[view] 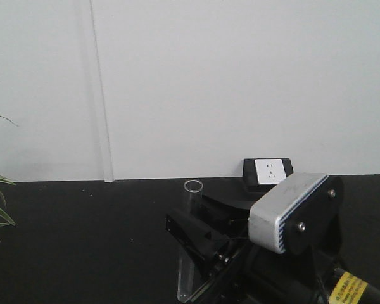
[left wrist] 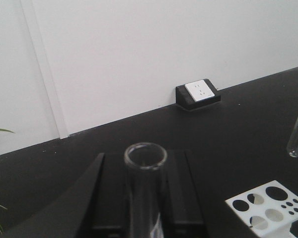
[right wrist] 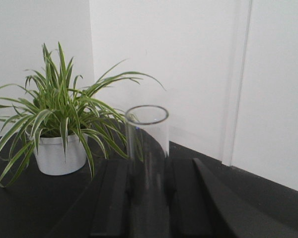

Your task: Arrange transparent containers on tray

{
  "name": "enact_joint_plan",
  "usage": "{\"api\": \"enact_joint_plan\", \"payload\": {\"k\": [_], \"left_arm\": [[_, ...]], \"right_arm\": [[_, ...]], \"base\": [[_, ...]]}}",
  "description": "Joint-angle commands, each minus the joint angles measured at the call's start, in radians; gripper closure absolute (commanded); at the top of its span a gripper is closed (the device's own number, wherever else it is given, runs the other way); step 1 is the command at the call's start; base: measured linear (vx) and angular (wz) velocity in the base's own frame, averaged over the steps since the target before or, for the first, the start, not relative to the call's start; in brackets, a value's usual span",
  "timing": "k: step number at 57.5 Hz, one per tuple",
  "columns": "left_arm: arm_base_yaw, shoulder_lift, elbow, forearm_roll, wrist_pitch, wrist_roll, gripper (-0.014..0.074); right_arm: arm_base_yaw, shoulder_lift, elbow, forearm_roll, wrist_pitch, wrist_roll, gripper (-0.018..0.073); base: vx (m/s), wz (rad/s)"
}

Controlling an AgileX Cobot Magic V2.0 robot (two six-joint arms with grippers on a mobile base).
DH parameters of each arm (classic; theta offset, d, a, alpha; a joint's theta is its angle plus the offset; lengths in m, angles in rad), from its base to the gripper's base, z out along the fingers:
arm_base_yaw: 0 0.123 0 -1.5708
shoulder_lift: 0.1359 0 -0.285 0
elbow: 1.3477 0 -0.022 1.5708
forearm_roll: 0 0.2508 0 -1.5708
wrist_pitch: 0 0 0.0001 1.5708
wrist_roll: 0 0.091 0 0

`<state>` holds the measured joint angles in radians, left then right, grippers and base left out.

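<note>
Glass is filling both wrist views. The left gripper [left wrist: 145, 166] is gripping a clear tube [left wrist: 145, 198] between narrowly set fingers, rim up at the lower centre of its frame. The right gripper [right wrist: 148, 171] is holding a second clear tube [right wrist: 147, 139] the same way at the centre of its own. Another rounded tube end [left wrist: 297, 134] is hanging at the right edge of the left wrist view; I cannot tell whose it is.

Both tubes are looking lifted and in transit, so the carry step seems to be in hand. The white holed tray is showing in the left wrist view, so the next move is calling for swinging each arm over it, lowering gently and releasing one tube at a time, since round glass is likely to roll.

A matt black tabletop [left wrist: 248, 114] is running back to a plain white wall [view: 240, 76]. The white holed tray [left wrist: 268, 203] is sitting at lower right, a socket box [view: 270, 171] is resting against the wall, and a potted plant [right wrist: 59, 124] is standing at the left.
</note>
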<state>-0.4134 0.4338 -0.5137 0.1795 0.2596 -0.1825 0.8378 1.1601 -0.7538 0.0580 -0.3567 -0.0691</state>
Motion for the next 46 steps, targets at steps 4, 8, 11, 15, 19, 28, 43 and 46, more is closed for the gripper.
{"api": "enact_joint_plan", "payload": {"k": [4,8,11,15,19,28,43,46], "left_arm": [[-0.003,0.004,-0.027,0.003,-0.087,-0.006,0.0430],[-0.003,0.004,-0.027,0.003,-0.087,-0.006,0.0430],[-0.003,0.004,-0.027,0.003,-0.087,-0.006,0.0430],[-0.003,0.004,-0.027,0.003,-0.087,-0.006,0.0430],[-0.003,0.004,-0.027,0.003,-0.087,-0.006,0.0430],[-0.003,0.004,-0.027,0.003,-0.087,-0.006,0.0430],[-0.003,0.004,-0.027,0.003,-0.087,-0.006,0.0430],[-0.003,0.004,-0.027,0.003,-0.087,-0.006,0.0430]], "right_arm": [[0.000,-0.024,-0.038,-0.010,-0.065,-0.009,0.0330],[0.000,-0.024,-0.038,-0.010,-0.065,-0.009,0.0330],[0.000,-0.024,-0.036,-0.010,-0.065,-0.009,0.0330],[0.000,-0.024,-0.035,-0.010,-0.064,-0.009,0.0330],[0.000,-0.024,-0.035,-0.010,-0.064,-0.009,0.0330],[0.000,-0.024,-0.035,-0.010,-0.064,-0.009,0.0330],[0.000,-0.024,-0.035,-0.010,-0.064,-0.009,0.0330],[0.000,-0.024,-0.035,-0.010,-0.064,-0.009,0.0330]], "base": [[0.00,0.00],[0.00,0.00],[0.00,0.00],[0.00,0.00],[0.00,0.00],[0.00,0.00],[0.00,0.00],[0.00,0.00]]}}
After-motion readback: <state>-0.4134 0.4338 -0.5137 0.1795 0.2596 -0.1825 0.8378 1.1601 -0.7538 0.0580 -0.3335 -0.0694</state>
